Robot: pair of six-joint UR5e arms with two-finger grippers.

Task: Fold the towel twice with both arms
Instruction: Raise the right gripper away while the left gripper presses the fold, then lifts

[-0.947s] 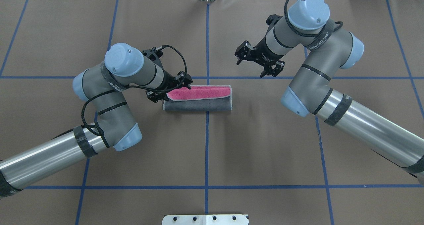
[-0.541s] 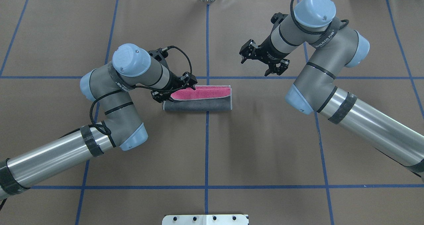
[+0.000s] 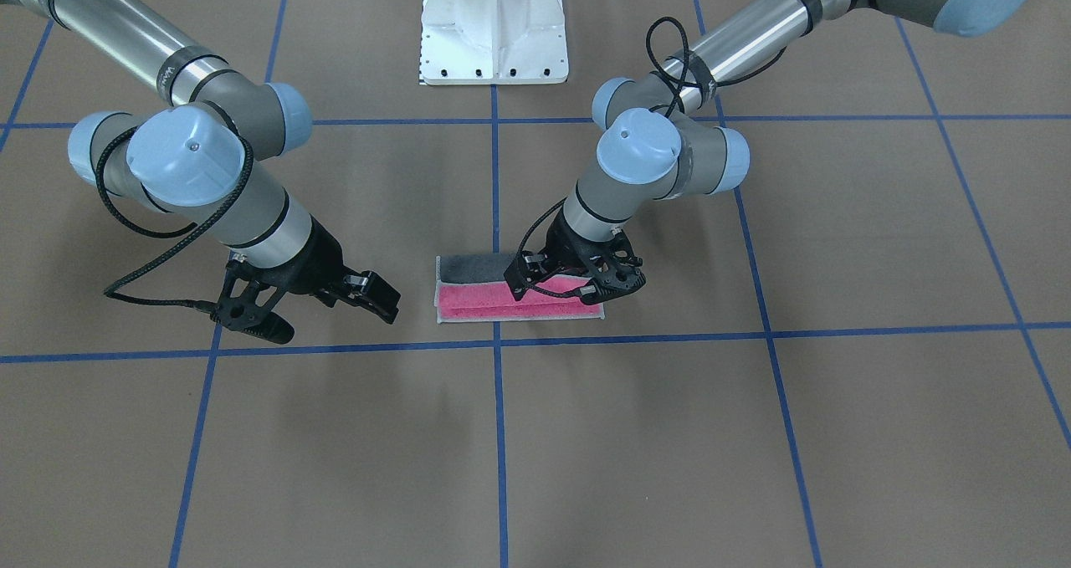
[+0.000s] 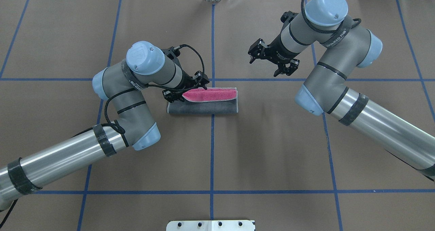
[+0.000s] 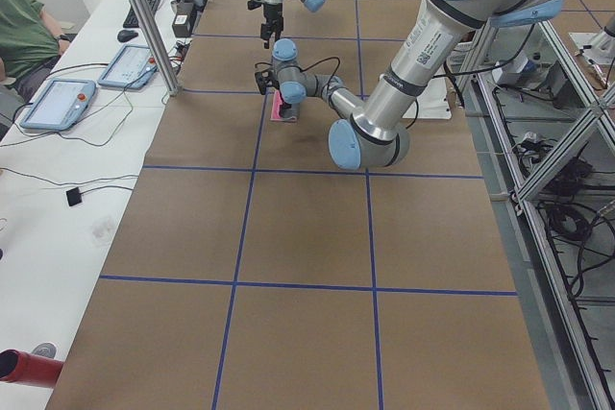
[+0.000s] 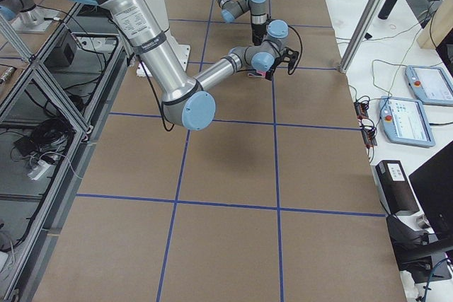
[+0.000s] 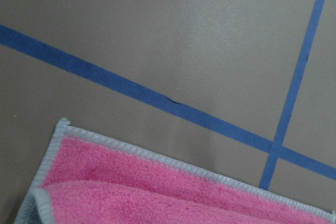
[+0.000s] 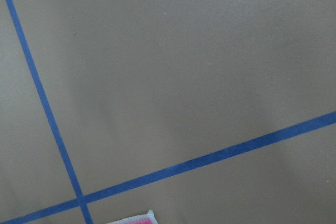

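1. overhead exterior view: seeing the towel (image 4: 204, 105) lying near the middle of the desk (image 4: 272, 149), folded once into a long strip, straddling a blue tape line (image 4: 212, 156), showing grey on the near side and pink along the far side.
2. reading the left tool (image 4: 186, 89) as spread wide just above the strip's left end, not holding the pink top layer's corner.
3. finding the right tool (image 4: 262, 68) hanging spread wide and empty over bare desk, well apart from the towel's right end.
4. judging the main risk: gripping the top layer only, so peeling the first fold open instead of doubling the whole strip.
5. judging a second risk: pulling from the far-side corner alone, with nothing pinning the right end, so dragging or pivoting the light cloth across the smooth covering and landing the edges askew.
6. judging a third risk: losing a shallow pinch on soft pile partway across.
7. noting materials: limp, looped terry, plump and rounded at the crease, edged with a pale stitched border; lying on smooth, matt brown paper; facing hard black tool fingers.
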